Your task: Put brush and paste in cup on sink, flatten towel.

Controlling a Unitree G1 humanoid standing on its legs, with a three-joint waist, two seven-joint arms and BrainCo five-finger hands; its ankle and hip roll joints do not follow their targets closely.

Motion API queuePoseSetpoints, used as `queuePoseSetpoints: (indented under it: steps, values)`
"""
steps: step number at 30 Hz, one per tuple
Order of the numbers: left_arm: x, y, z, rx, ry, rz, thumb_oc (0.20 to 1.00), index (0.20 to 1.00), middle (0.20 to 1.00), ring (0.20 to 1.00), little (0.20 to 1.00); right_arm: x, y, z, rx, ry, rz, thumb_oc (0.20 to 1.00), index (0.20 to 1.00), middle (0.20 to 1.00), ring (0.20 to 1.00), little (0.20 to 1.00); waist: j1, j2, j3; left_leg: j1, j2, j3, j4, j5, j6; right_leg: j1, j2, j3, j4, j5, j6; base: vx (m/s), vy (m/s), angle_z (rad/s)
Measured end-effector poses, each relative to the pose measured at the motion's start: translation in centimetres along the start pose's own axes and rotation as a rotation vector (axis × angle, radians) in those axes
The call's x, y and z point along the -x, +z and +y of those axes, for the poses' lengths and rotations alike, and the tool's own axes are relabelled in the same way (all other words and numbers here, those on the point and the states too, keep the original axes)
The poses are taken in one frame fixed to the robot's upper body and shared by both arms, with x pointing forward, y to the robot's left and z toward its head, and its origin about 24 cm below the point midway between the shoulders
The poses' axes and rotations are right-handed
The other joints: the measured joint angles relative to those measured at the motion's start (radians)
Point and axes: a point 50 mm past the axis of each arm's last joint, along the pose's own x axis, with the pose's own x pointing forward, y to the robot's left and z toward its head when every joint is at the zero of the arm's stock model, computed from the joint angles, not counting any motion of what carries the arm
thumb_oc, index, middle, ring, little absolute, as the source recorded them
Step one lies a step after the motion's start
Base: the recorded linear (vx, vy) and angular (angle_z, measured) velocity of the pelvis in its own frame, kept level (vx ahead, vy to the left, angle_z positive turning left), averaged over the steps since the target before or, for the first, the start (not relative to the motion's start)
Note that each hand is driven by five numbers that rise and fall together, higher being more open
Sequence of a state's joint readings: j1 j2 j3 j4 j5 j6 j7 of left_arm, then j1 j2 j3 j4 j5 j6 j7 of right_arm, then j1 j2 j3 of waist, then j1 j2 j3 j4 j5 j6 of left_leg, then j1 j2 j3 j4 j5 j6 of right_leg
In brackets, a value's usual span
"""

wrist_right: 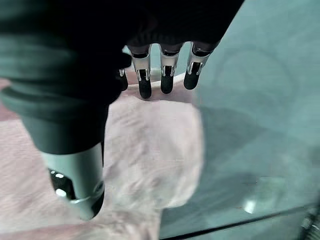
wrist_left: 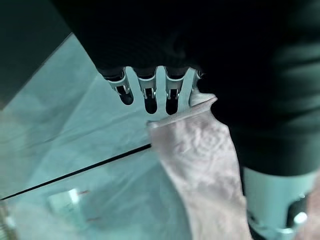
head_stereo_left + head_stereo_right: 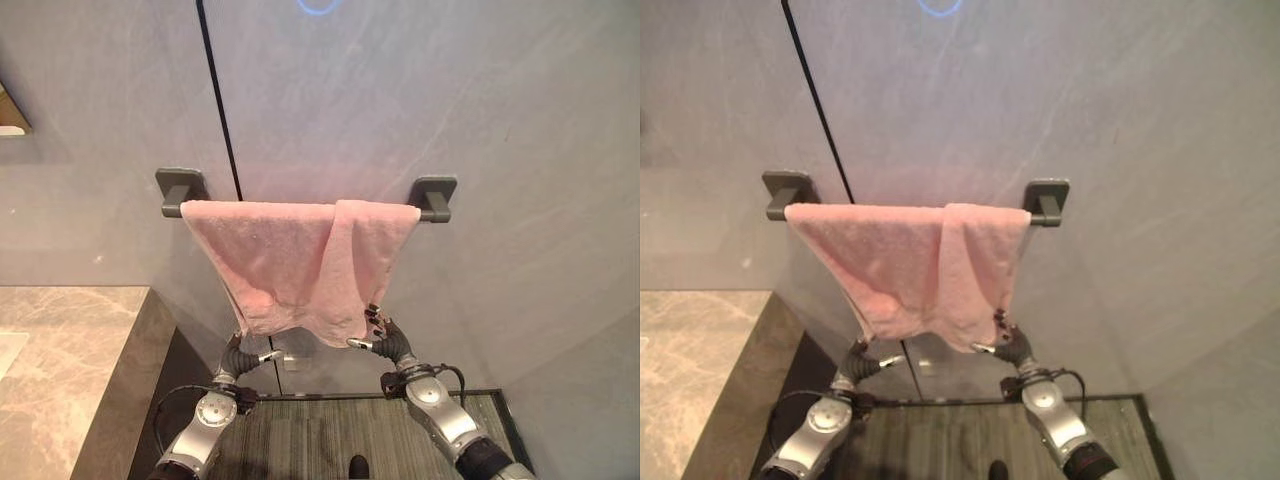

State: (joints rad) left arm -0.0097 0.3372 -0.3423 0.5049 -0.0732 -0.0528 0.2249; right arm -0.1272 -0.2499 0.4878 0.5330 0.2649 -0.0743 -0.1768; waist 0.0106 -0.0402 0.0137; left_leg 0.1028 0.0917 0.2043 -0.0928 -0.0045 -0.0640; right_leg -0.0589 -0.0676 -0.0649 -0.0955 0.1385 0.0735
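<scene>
Left eye view, centre: the pink towel (image 3: 300, 265) hangs bunched on the rail (image 3: 432, 197), so flattening is unfinished. My left hand (image 3: 240, 352) and right hand (image 3: 385, 340) reach its lower corners.

Left wrist view: my fingers (image 2: 150, 95) are open near the towel's edge.

Right wrist view: my fingers (image 1: 165, 75) are spread open over the cloth.

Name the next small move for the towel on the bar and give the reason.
Probably draw the two open hands back, away from the towel. The pink towel hangs bunched on the bar, with one part folded over the other near its right end. The left hand and right hand each sit open at a lower corner, so drawing them back should clear the cloth.
</scene>
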Motion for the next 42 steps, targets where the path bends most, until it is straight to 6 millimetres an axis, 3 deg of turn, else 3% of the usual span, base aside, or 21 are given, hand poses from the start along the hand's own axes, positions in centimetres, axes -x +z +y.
queuePoseSetpoints:
  steps: [4,10,13,15,16,21,27,33,36,38,40,41,42]
  values:
    - [0.2,-2.4,-0.5,-0.15,-0.062,0.114,1.0,1.0,1.0,1.0,1.0,0.4,-3.1,-0.7,0.042,-0.007,0.161,1.0,1.0,1.0,1.0,1.0,-0.001,-0.001,-0.001,-0.003,0.0,0.002,0.0,0.0,0.0,-0.004,0.0,0.002,0.0,0.001,0.0,0.0,0.001,-0.01]
    - [0.6,-3.3,-0.6,-0.167,-0.095,0.153,1.0,1.0,1.0,1.0,1.0,0.7,-4.3,-0.9,0.087,0.012,0.214,1.0,1.0,1.0,1.0,1.0,0.0,0.0,-0.003,-0.002,0.0,0.002,0.0,0.0,0.0,-0.003,0.0,0.002,0.0,0.0,-0.002,0.0,0.0,0.0]
    - [0.7,-4.1,-0.9,-0.165,-0.105,0.188,1.0,1.0,1.0,1.0,1.0,1.2,-6.3,-1.3,0.129,0.003,0.302,1.0,1.0,1.0,1.0,1.0,0.0,0.002,-0.007,-0.003,-0.001,0.001,0.0,-0.001,0.001,-0.004,-0.001,0.002,0.0,0.0,-0.002,0.0,0.0,0.0]
    - [0.6,-5.1,-1.3,-0.165,-0.114,0.237,1.0,1.0,1.0,1.0,1.0,1.8,-8.4,-1.9,0.194,-0.005,0.407,1.0,1.0,1.0,1.0,1.0,0.002,0.007,-0.014,-0.004,-0.001,-0.001,0.0,-0.001,0.001,-0.003,-0.001,-0.001,0.0,-0.001,-0.002,0.0,0.0,0.0]
    - [0.7,-6.7,-1.8,-0.174,-0.123,0.333,1.0,1.0,1.0,1.0,1.0,2.5,-10.1,-2.4,0.226,-0.007,0.497,1.0,1.0,1.0,1.0,1.0,0.003,0.011,-0.025,-0.005,-0.001,-0.001,0.0,-0.002,0.003,-0.004,-0.002,-0.001,0.0,-0.003,-0.003,0.0,0.0,0.0]
    - [2.5,-9.9,-1.8,-0.226,-0.136,0.47,1.0,1.0,1.0,1.0,1.0,5.5,-13.5,-4.0,0.2,-0.08,0.668,1.0,1.0,1.0,1.0,1.0,0.001,0.018,-0.029,-0.015,0.0,-0.003,0.0,-0.001,0.001,-0.012,-0.001,-0.004,0.0,-0.003,-0.005,0.01,0.003,0.01]
    - [4.2,-12.2,-1.6,-0.173,-0.095,0.601,1.0,1.0,1.0,1.0,1.0,7.5,-15.3,-4.5,0.051,-0.169,0.746,1.0,1.0,1.0,1.0,1.0,-0.002,0.029,-0.032,-0.012,-0.002,-0.001,0.0,-0.004,0.006,-0.012,-0.002,-0.001,0.0,-0.004,-0.006,0.0,0.002,-0.01]
    - [3.5,-11.3,-1.7,-0.149,-0.084,0.546,1.0,1.0,1.0,1.0,1.0,7.1,-14.8,-4.8,-0.019,-0.213,0.709,1.0,1.0,1.0,1.0,1.0,-0.003,0.035,-0.033,-0.015,-0.001,0.0,-0.001,-0.004,0.006,-0.011,-0.002,-0.001,0.0,-0.003,-0.005,0.0,0.0,0.0]
    - [2.5,-8.3,-0.6,-0.071,-0.037,0.348,1.0,1.0,1.0,1.0,1.0,6.4,-12.9,-6.4,-0.094,-0.284,0.547,1.0,1.0,1.0,1.0,1.0,-0.002,0.037,-0.024,-0.015,-0.001,0.0,-0.004,-0.004,0.005,-0.012,-0.002,-0.002,0.0,-0.003,-0.005,0.0,0.0,0.0]
    - [2.9,-4.5,2.4,-0.094,-0.014,0.115,1.0,1.0,1.0,1.0,1.0,6.2,-9.1,-9.0,-0.063,-0.279,0.323,1.0,1.0,1.0,1.0,1.0,-0.01,0.037,-0.009,-0.012,0.002,-0.002,-0.004,-0.001,0.0,-0.011,-0.001,-0.002,0.0,-0.002,-0.002,0.0,0.0,0.0]
    - [4.1,-1.2,5.9,-0.192,0.023,-0.059,1.0,1.0,1.0,1.0,1.0,7.5,-4.6,-11.7,0.005,-0.286,0.107,1.0,1.0,1.0,1.0,1.0,-0.006,0.041,0.004,-0.016,0.001,-0.002,-0.005,-0.001,-0.001,-0.009,-0.001,-0.003,0.0,-0.003,-0.002,0.0,-0.004,0.02]
    - [4.3,0.6,10.0,-0.264,0.131,-0.144,1.0,1.0,1.0,1.0,1.0,8.4,-1.7,-15.5,0.071,-0.387,-0.029,1.0,1.0,1.0,1.0,1.0,-0.019,0.039,-0.003,-0.012,0.002,0.0,-0.005,-0.002,-0.002,-0.006,0.001,-0.002,0.0,0.0,0.003,0.0,0.0,0.0]
    - [4.3,1.3,11.8,-0.295,0.184,-0.162,1.0,1.0,1.0,1.0,1.0,8.8,-0.8,-17.3,0.08,-0.459,-0.056,1.0,1.0,1.0,1.0,1.0,-0.019,0.037,-0.008,-0.01,0.002,0.0,-0.005,-0.003,-0.002,-0.006,0.001,-0.002,0.0,-0.004,0.003,0.02,-0.001,-0.04]
